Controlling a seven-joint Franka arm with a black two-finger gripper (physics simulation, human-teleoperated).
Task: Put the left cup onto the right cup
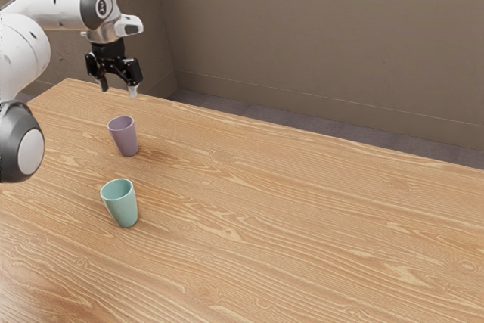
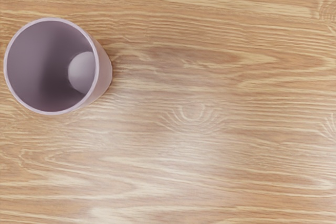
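**Gripper** (image 1: 118,84). Black, two-fingered, on the white arm (image 1: 45,9). It sits in the upper left of the exterior view.
- Condition: fingers spread and pointing down, with nothing between them.
- Position: hangs in the air above the table (image 1: 302,209), touching nothing.
- Probable reason: a hover ahead of a grasp, with the fingers apart so they can pass either side of a cup.

**Purple cup** (image 1: 123,135). Upright, mouth up, standing on the table.
- Position: left part of the exterior view, below the gripper in the frame and well apart from it.
- Wrist view: the purple cup (image 2: 52,66) is seen from above, showing an open mouth and pale inner base. It lies off to one side of the hand's axis, with bare table (image 2: 210,129) under the centre. The hand therefore appears not yet squarely over it.
- Role: judged to be the cup to lift, since the hand is stationed above it.

**Teal cup** (image 1: 120,202). Upright, mouth up, on the table.
- Position: lower left of the exterior view, nearer the camera than the purple cup. It stands apart from it with bare wood between.
- Role: judged the receiving cup. Its open mouth faces up, so the other would seat in or on its rim.

**Status.** Both cups rest on the wood and neither is held, so stacking is not yet begun. The next move likely calls for centring over the purple cup before descending.
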